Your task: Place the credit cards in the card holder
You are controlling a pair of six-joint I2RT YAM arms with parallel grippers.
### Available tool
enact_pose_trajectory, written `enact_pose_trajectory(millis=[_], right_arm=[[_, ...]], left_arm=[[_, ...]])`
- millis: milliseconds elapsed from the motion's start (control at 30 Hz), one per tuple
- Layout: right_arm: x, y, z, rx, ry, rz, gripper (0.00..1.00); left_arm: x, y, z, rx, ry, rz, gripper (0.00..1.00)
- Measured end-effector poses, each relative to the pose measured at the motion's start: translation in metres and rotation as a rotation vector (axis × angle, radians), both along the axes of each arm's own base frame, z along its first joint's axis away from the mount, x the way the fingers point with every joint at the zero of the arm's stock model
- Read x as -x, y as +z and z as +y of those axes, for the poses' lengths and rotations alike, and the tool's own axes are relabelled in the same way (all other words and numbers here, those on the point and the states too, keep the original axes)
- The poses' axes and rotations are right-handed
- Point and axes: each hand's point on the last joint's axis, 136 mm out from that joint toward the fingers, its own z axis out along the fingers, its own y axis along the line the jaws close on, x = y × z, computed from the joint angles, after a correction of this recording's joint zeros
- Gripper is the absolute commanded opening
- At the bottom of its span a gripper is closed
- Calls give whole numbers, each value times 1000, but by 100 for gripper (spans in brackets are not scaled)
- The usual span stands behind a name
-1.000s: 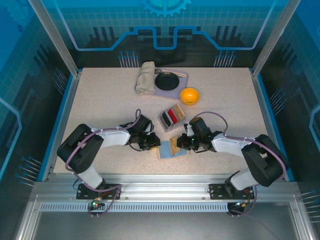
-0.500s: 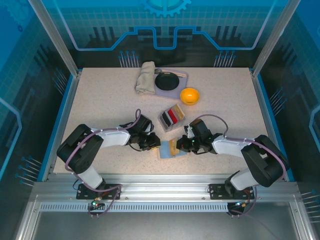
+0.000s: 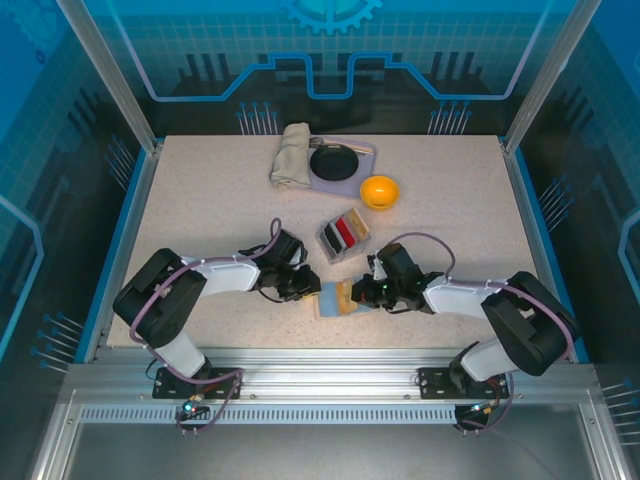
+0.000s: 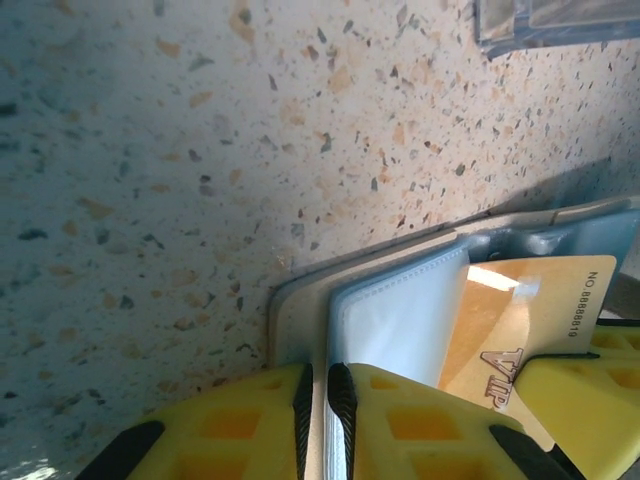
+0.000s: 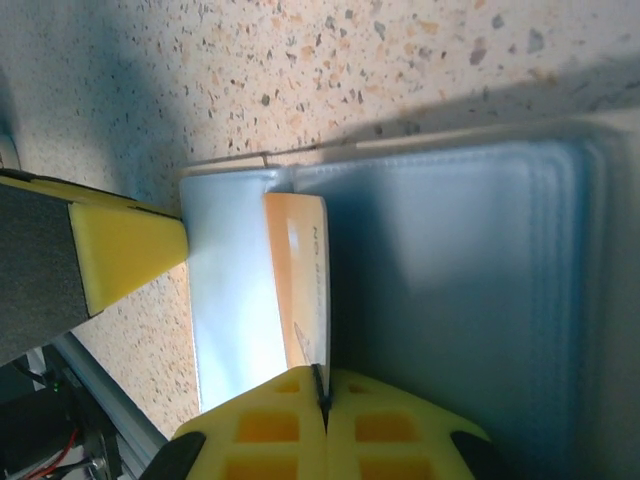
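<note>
Gold card (image 4: 540,310) seems partway inside the card holder (image 4: 385,320).

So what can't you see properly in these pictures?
- Gold card: in the left wrist view, its corner is hidden under the right fingers. In the right wrist view, its near end goes in between them.
- Card holder: in the top view, it is too small to make out the slots. In the right wrist view, its right half is blurry.
- Box of cards: in the top view, it is too small to count the cards. In the left wrist view, the top edge cuts it off.
</note>
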Motion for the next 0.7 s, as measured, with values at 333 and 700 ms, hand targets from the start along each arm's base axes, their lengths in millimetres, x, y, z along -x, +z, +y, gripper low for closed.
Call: enact_pose_trajectory(millis=[333,700], right_arm=[[-2,-1,10,-32,-16,3,5],[0,1,20,-25,-35,-12,10]], left_arm=[[0,-1,0,0,1,-5,20],[0,-1,0,10,19,-1,20]])
